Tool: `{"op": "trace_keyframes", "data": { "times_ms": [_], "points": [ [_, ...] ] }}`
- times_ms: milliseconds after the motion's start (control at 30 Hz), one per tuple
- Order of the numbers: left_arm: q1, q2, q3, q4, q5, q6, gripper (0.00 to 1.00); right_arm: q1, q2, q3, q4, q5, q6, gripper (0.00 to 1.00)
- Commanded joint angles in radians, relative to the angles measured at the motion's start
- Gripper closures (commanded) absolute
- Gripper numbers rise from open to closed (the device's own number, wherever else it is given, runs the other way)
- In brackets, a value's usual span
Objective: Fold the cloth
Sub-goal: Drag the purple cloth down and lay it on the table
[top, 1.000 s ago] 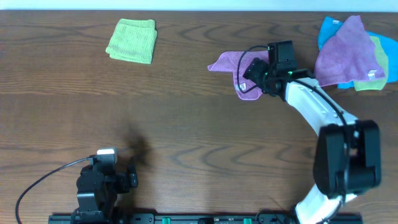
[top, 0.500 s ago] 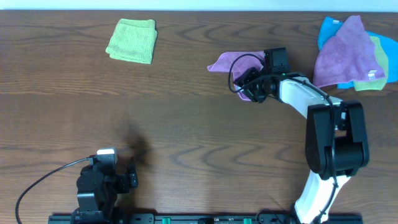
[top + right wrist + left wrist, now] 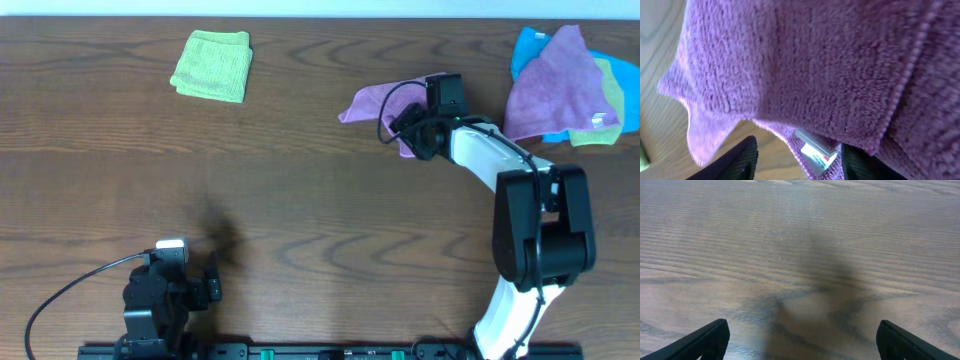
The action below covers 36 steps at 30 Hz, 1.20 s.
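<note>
A dark brown wood-grain table [image 3: 320,210] is seen from above. At its near left edge, the left gripper [image 3: 212,285] hangs over bare wood; the left wrist camera shows its black fingers [image 3: 707,340] spread wide, nothing between them. At the far left lies a lime-green microfibre towel [image 3: 211,65], folded into a neat square. Right of centre, toward the far edge, lies the pinkish-purple microfibre cloth [image 3: 372,100], rumpled and unfolded, one corner pointing left and its right side bunched under the right gripper [image 3: 412,128]. From the right wrist camera the cloth [image 3: 815,65] fills the view, its nap coarse, its stitched hem curling down with a small white tag [image 3: 815,150] between the gripper's two dark fingers [image 3: 732,160]. These stand part-way apart, and whether they pinch the fabric cannot be told. At the far right sits a heap of towels [image 3: 560,85], lavender over blue and green.
</note>
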<state>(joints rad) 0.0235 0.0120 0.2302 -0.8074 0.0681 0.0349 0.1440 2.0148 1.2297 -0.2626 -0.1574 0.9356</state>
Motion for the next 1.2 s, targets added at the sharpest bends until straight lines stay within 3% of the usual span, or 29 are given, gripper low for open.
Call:
{"op": "trace_keyframes", "data": {
  "times_ms": [0,67,400,467,600,700,900,1167],
  "points": [
    [0.0,-0.006,-0.038,-0.041,0.003,0.018,0.05,-0.01,0.013,-0.008,-0.009,0.116,0.01,0.62],
    [0.0,-0.006,-0.038,-0.041,0.003,0.018,0.05,-0.015,0.013,-0.008,-0.01,0.163,0.01,0.99],
    [0.0,-0.006,-0.038,-0.041,0.003,0.018,0.05,0.008,0.003,-0.008,-0.198,-0.009,-0.126,0.99],
    [0.0,-0.006,-0.038,-0.041,0.003,0.018,0.05,0.022,-0.025,-0.008,-0.199,-0.07,-0.216,0.99],
    [0.0,-0.006,-0.038,-0.041,0.003,0.018,0.05,0.042,-0.132,-0.008,-0.249,-0.079,-0.254,0.99],
    [0.0,-0.006,-0.038,-0.041,0.003,0.018,0.05,0.058,-0.222,-0.008,-0.368,-0.052,-0.261,0.99],
    [0.0,-0.006,-0.038,-0.041,0.003,0.018,0.05,0.093,-0.356,-0.008,-0.712,0.19,-0.264,0.99],
    [0.0,-0.006,-0.038,-0.041,0.003,0.018,0.05,0.084,-0.459,-0.008,-0.742,0.195,-0.316,0.99]
  ]
}}
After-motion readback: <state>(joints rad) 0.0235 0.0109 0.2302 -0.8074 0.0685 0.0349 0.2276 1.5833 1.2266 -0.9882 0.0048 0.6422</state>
